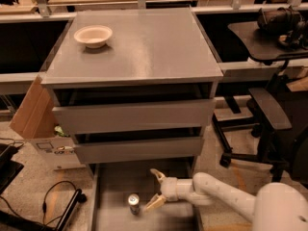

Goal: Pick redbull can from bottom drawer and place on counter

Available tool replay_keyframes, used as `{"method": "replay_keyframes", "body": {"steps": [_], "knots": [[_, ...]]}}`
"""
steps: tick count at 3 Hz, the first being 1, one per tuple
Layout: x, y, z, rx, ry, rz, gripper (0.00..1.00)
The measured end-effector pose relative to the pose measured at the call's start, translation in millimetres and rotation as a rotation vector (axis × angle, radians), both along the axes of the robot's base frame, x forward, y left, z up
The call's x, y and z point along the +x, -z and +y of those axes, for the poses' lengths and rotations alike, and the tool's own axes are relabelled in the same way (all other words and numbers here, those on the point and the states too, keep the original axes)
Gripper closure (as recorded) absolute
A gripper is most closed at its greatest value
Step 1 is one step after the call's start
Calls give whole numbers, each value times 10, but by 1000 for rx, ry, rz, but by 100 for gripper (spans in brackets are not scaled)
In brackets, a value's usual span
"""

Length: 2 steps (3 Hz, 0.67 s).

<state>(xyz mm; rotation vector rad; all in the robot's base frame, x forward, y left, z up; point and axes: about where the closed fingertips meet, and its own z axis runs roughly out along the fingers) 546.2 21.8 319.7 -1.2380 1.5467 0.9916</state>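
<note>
Silver redbull can stands at nine o'clock of the released hand inside the bottom drawer; a finger could topple it.

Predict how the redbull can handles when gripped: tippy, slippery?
The redbull can stands upright, tall and slim, on the bottom drawer floor: probably tips if nudged high. Shiny metal, likely slippery. The gripper, open, is just beside it.
</note>
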Motion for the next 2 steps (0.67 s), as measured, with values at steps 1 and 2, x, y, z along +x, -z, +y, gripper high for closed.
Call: {"method": "replay_keyframes", "body": {"steps": [1, 2], "knots": [[64, 469, 286, -22, -32, 29, 0], [69, 802, 492, -3, -51, 46, 0]]}}
